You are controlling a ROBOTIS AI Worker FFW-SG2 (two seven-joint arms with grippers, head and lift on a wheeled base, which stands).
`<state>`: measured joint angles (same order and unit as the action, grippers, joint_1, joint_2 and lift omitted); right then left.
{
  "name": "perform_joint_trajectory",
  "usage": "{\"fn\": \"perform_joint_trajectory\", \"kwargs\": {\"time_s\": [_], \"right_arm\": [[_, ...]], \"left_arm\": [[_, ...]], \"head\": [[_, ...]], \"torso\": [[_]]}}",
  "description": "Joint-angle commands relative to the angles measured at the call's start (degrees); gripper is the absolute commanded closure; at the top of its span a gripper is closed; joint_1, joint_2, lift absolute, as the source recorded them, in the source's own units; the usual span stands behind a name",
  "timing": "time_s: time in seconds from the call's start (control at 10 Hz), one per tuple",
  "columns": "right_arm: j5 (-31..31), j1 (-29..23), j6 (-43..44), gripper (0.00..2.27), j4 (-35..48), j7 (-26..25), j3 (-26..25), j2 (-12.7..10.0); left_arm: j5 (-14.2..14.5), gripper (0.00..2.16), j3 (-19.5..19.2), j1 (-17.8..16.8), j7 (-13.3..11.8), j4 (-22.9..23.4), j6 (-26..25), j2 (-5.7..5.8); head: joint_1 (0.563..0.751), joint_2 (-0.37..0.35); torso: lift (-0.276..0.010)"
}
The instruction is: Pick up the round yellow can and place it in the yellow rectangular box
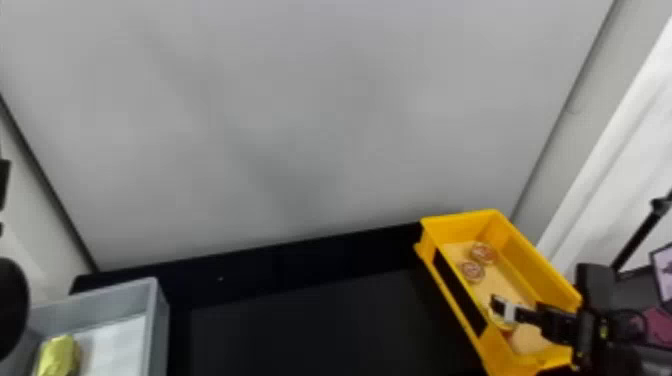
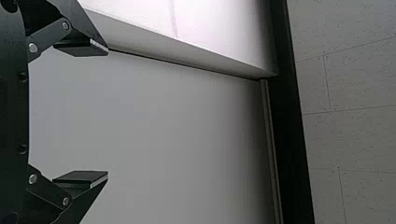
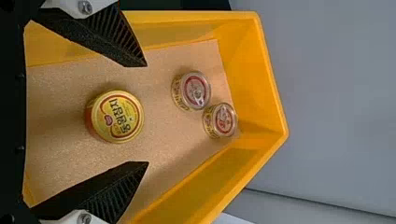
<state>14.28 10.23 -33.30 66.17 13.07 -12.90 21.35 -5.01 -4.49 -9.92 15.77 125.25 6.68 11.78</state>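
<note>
Currently: Round Yellow Can (image 3: 116, 116) Seated in Yellow Rectangular Box (image 1: 522, 250)

The box stands at the lower right of the head view, at the right end of the black counter (image 1: 320, 320). The round yellow can rests upright on the tan box floor. Two smaller cans (image 3: 192, 90) sit just beside each other, nearer the upper end of the box in the head view.

Right gripper (image 1: 504, 307): located over the box interior, lower right of the head view. In the right wrist view, the right gripper (image 3: 147, 114) has its fingers spread, one on each side of the can, neither touching it.

Left gripper (image 1: 4, 184): located at the left edge of the head view, partly cut off. In the left wrist view, the left gripper (image 2: 108, 112) has its fingers wide apart, holding nothing.

Grey bin (image 1: 159, 325): lower left of the head view, containing a yellow-gold item (image 1: 57, 354) on a white base.
</note>
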Motion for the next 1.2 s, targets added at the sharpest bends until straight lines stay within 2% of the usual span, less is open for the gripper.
{"fn": "perform_joint_trajectory", "kwargs": {"time_s": [0.0,0.3,0.4,0.6,0.7,0.9,1.1], "right_arm": [[0.5,-0.4,2.2,0.03,5.1,1.0,-0.1,0.0],[0.6,-2.9,5.0,0.09,24.1,-2.1,-0.4,-0.1],[0.6,-3.6,8.1,0.12,29.9,-4.4,0.2,-0.1],[0.6,-4.6,9.9,0.12,41.3,-13.1,2.7,-0.1],[0.6,-4.5,9.2,0.12,46.2,-13.9,2.8,-0.2],[0.6,-3.1,11.6,0.12,52.6,-17.2,4.2,-0.3],[-1.6,1.1,12.7,0.12,58.1,-19.1,6.2,-0.3]], "left_arm": [[0.0,0.31,-0.2,0.1,0.0,0.0,0.0,-0.08],[0.0,0.31,-0.4,0.3,0.1,0.0,0.0,-0.17],[0.0,0.31,-0.5,0.3,0.1,0.0,-0.1,-0.17],[-0.1,0.31,-0.8,0.3,0.1,0.0,-0.1,-0.26],[-0.1,0.31,-0.8,0.4,0.1,0.1,-0.2,-0.26],[-0.2,0.31,-1.0,0.5,0.1,0.0,-0.1,-0.43],[-0.3,0.31,-1.0,0.5,0.2,0.1,-0.1,-0.52]], "head": [[0.606,-0.081],[0.606,-0.081],[0.606,-0.081],[0.606,-0.081],[0.606,-0.081],[0.606,-0.081],[0.606,-0.081]], "torso": [[0.000],[0.000],[0.000],[0.000],[0.000],[0.000],[0.000]]}}
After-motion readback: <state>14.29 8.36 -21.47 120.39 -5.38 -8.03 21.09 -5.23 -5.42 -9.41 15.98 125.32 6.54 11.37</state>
